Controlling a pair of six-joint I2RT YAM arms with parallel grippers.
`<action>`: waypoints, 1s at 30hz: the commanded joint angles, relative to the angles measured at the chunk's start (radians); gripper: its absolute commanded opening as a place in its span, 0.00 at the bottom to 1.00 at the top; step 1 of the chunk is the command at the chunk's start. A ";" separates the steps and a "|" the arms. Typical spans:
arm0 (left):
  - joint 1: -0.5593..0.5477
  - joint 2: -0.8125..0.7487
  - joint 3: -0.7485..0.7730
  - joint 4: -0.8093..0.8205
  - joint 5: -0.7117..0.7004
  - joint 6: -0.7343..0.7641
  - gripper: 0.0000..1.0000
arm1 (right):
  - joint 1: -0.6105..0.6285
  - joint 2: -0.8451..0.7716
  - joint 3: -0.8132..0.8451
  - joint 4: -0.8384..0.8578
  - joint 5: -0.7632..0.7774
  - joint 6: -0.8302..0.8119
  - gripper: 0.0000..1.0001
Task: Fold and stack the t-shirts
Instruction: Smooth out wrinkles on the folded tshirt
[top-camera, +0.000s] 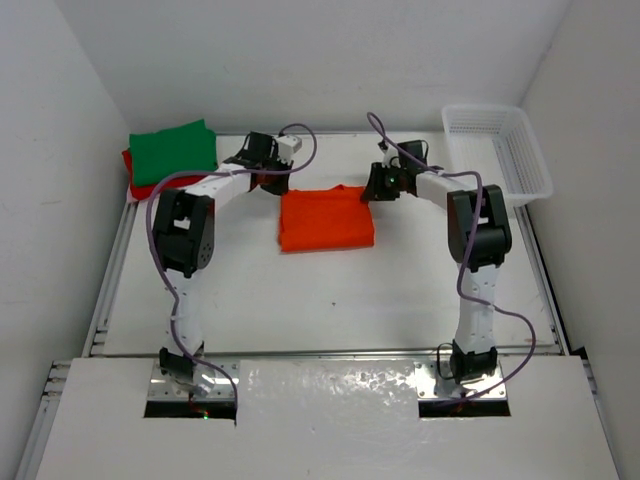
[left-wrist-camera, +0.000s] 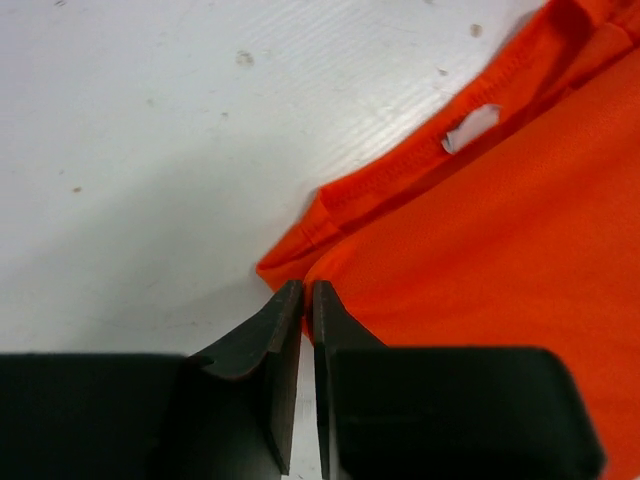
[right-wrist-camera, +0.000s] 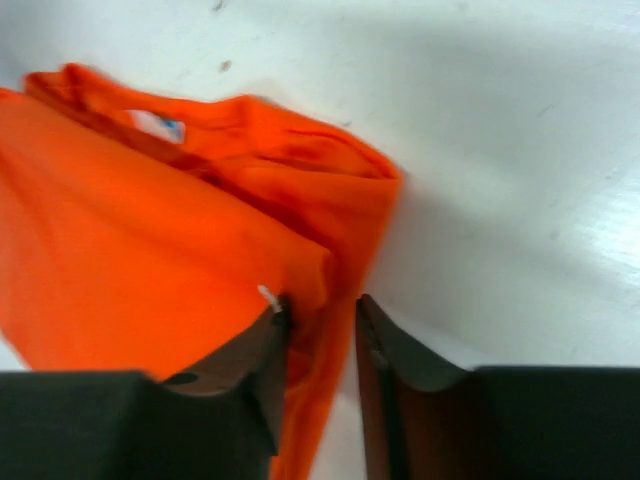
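An orange t-shirt (top-camera: 325, 222) lies folded into a rectangle on the white table, in the middle toward the back. My left gripper (top-camera: 274, 182) is at its far left corner. In the left wrist view its jaws (left-wrist-camera: 307, 288) are nearly shut, with the edge of the orange t-shirt (left-wrist-camera: 480, 250) just beyond the tips. My right gripper (top-camera: 372, 192) is at the far right corner. There its jaws (right-wrist-camera: 322, 305) stand a little apart, and the edge of the orange t-shirt (right-wrist-camera: 150, 230) lies loose between them. A folded green t-shirt (top-camera: 175, 150) rests on a red t-shirt (top-camera: 128, 168) at the back left.
A white mesh basket (top-camera: 500, 150) stands at the back right corner. White walls close in the table at the back and on both sides. Purple cables loop over both arms.
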 joint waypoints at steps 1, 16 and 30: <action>0.009 0.018 0.050 0.062 -0.113 -0.030 0.09 | 0.001 0.043 0.119 -0.066 0.077 -0.016 0.34; 0.041 -0.116 0.363 -0.072 -0.323 0.013 0.94 | 0.002 -0.117 0.161 -0.280 0.164 -0.071 0.71; 0.021 -0.311 -0.416 0.147 0.178 -0.422 1.00 | 0.028 -0.187 -0.137 -0.134 0.092 0.075 0.68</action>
